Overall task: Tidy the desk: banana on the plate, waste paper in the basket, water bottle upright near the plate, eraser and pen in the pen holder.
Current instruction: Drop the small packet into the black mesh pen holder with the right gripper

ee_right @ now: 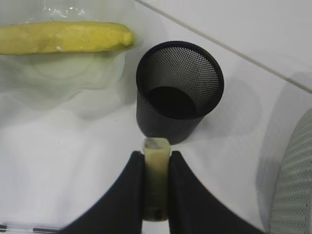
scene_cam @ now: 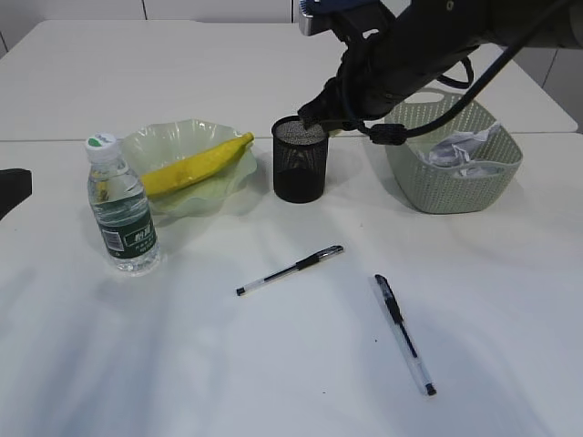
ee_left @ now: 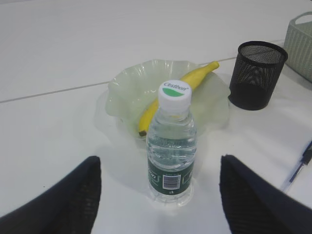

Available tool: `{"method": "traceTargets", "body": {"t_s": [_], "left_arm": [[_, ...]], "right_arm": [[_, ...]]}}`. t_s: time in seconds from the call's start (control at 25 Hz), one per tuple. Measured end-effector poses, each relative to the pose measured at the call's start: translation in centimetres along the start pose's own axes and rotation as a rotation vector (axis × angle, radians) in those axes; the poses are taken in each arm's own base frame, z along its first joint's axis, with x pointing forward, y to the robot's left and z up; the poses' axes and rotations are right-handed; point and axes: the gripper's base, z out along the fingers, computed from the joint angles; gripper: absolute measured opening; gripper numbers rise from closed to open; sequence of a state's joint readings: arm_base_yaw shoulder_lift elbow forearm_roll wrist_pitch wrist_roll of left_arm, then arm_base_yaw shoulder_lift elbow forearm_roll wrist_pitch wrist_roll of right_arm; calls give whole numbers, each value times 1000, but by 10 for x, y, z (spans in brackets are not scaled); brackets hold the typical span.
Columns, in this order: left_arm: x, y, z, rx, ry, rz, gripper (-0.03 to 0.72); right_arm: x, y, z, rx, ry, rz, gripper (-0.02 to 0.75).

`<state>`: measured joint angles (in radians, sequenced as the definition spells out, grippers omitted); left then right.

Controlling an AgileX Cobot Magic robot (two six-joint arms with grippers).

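Observation:
My right gripper is shut on a pale yellow eraser, held just short of the black mesh pen holder; in the exterior view it hovers at the pen holder's rim. The banana lies on the green plate. The water bottle stands upright in front of the plate, just ahead of my open left gripper. Two pens lie on the table. Waste paper sits in the basket.
The right arm stretches from the upper right over the space between pen holder and basket. My left gripper shows as a dark shape at the exterior view's left edge. White tabletop lies around both pens.

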<state>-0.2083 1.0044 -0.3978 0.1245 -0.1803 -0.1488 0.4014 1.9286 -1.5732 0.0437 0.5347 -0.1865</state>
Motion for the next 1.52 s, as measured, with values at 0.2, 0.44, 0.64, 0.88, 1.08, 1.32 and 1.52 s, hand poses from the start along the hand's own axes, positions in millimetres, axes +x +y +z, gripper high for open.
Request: {"method": "traceTargets", "body": {"t_s": [0.2,0.44,0.64,0.88,1.08,1.32,1.52], "left_arm": [[0,0,0,0,0,0,538],[0,0,0,2,5,14,538],[1,0,0,1,14,15,532],[2,0,0,1,18,20,529],[2,0,0,1,20,21,523],[2,0,0,1,25,28,519],[3,0,0,2,31,41,516]], "right_arm": [[1,0,12,3,-13,2,69],[-9,-2,29,8,-40,2,69],[-16,-4,46,10,-55,2,68],[-18,-4,68,10,-54,2,68],[-15,-5,87,10,-51,1,68],[-16,-6,102,22,-65,-16,68],[-13,-9,109,29,-60,-17,68]]}}
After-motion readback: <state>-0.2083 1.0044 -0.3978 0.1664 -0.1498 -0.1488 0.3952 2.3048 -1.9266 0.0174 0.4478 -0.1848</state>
